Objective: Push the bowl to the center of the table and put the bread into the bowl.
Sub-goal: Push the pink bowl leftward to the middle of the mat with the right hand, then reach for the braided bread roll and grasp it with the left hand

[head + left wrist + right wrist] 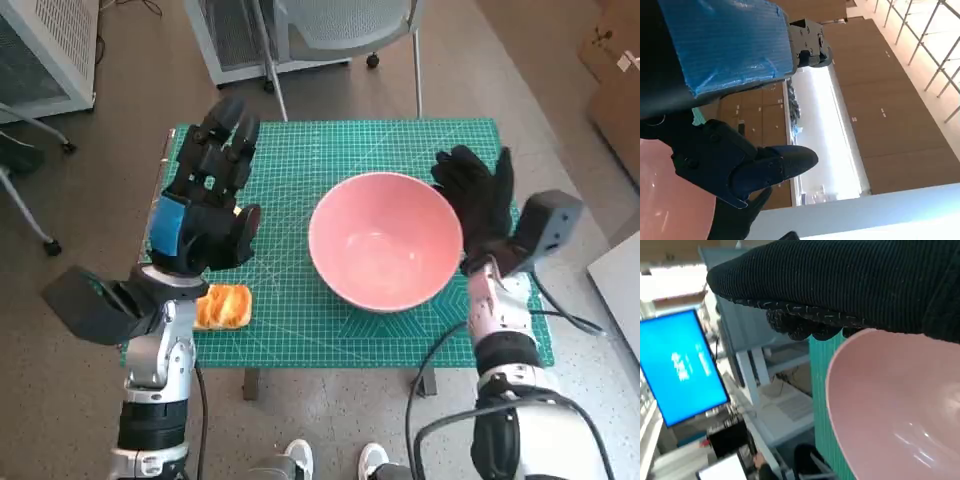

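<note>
Bowl: the pink bowl [385, 250] is seen upright on the green mat [290, 180] of the table, right of the middle and nothing lies in it; its rim also fills part of the right wrist view [880, 405].
Bread: the bread [222, 307] lies at the near left corner of the mat, partly hidden under the left wrist, well apart from the bowl.
Left hand: the left hand [205, 200] is held above the left side of the mat, its fingers [228, 130] spread apart with nothing in them.
Right hand: the right hand [480, 195] is laid against the bowl's right rim, fingers loosely apart, nothing gripped.
Around: a chair [340, 30] stands beyond the far edge; a white cabinet [45, 50] is seen at the far left; cardboard boxes [615, 70] at the far right; shoes [335, 460] show below the near edge.
In the way: between bread and bowl only bare mat is seen.
Screen: a blue screen [682, 365] is shown in the right wrist view.
</note>
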